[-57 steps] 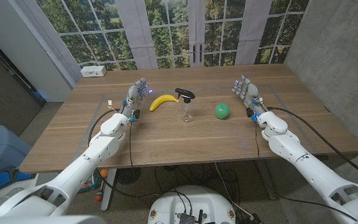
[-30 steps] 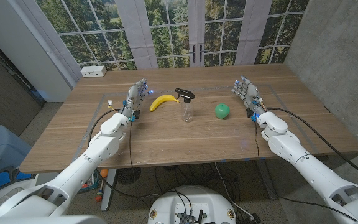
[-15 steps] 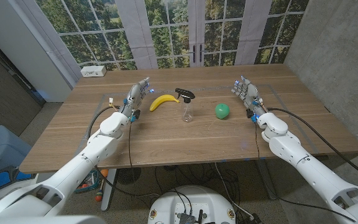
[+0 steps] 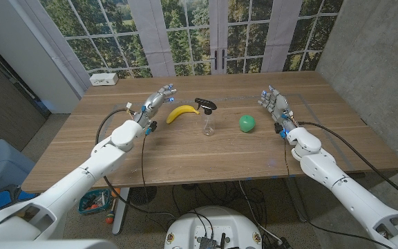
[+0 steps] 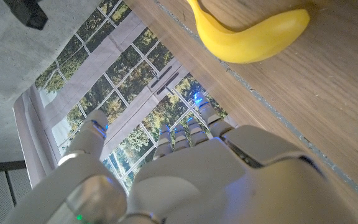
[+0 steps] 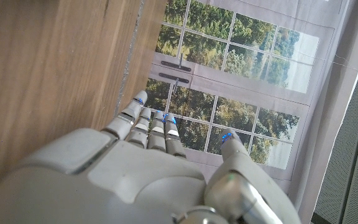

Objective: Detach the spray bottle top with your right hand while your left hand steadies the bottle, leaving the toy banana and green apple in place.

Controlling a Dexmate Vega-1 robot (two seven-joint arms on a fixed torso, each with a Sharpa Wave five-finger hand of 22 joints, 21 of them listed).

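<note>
Head view shows the two white arms coming in from the bottom corners over a long wooden counter (image 4: 185, 155) with a pale plank top. Nearest on the robot's own right, the right robot hand (image 4: 274, 106) is held above the counter with its fingers straight and apart, holding nothing; the right wrist view looks along the back of this robot hand (image 6: 148, 162) and shows the same spread fingers against the window. A little farther in, the left robot hand (image 4: 156, 102) is lifted and reaches toward the counter's middle, fingers extended and loosely apart, also empty; its fingertips are well above the counter near the curved yellow toy banana (image 4: 181, 112), apart from it as far as can be told. In the left wrist view the left robot hand (image 5: 191, 168) is seen from behind with the toy banana (image 5: 247, 37) lying on the wood beyond its fingers. Between the two arms stands the small clear plastic spray bottle (image 4: 208, 122), upright, with its black trigger spray top (image 4: 205, 105) on, untouched by either robot hand. Right of it lies the round green toy apple (image 4: 247, 123), between the bottle and the right robot hand. At the far left corner sits a small white box (image 4: 103, 79).
</note>
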